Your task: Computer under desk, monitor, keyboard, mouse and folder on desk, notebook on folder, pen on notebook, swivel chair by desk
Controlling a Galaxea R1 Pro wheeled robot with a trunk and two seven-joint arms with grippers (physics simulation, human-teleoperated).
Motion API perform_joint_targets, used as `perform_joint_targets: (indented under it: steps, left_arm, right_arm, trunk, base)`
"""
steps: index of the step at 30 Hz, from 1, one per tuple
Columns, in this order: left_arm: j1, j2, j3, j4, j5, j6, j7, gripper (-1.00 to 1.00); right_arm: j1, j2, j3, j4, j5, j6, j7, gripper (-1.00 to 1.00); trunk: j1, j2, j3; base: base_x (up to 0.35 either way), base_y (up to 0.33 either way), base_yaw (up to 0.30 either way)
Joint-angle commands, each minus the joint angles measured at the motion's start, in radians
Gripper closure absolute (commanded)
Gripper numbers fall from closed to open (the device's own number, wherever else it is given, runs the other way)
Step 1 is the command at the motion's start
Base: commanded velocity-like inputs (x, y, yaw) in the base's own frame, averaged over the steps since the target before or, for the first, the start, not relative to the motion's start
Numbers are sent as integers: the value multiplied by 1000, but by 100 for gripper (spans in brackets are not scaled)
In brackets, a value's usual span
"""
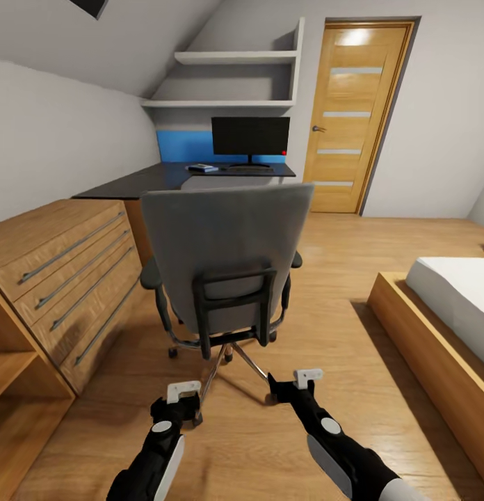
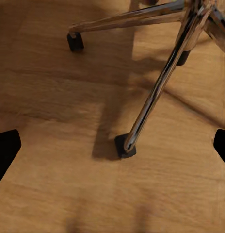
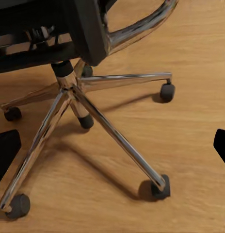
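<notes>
The swivel chair stands in mid-room with its grey back toward me, a little short of the desk. On the black top stands the monitor, with the keyboard in front of its foot. Left of the keyboard lies a small flat bluish item, too small to identify. The chair's back hides the seat and the space under the desk, so folder, notebook, pen, mouse and computer are hidden. My left gripper and right gripper hang open and empty near the floor, just behind the metal star base and a castor.
A light wooden drawer cabinet runs along the left, close to the chair. The wood-framed bed lies at the right. A wooden door is shut behind the desk's right end, and wall shelves hang above it.
</notes>
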Motion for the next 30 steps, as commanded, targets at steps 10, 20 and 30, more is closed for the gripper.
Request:
perform_joint_targets:
  steps: [10,20,30]
  left_arm:
    - [-23,0,-162,-26,66,28,1,-100]
    - [-22,0,-189,56,77,-174,-1,-100]
    - [-22,0,-208,63,77,-224,0,-100]
  right_arm:
    - [1,-63,15,-107,26,25,-44,-100]
    - [4,-61,27,-115,87,-64,-84,-100]
    - [6,-41,39,-111,179,-82,-86,-100]
  trunk:
    - [23,-43,-20]
    - [23,-43,-20]
    - [23,-43,-20]
  base:
    - [0,0,0]
    - [48,0,0]
    - [268,0,0]
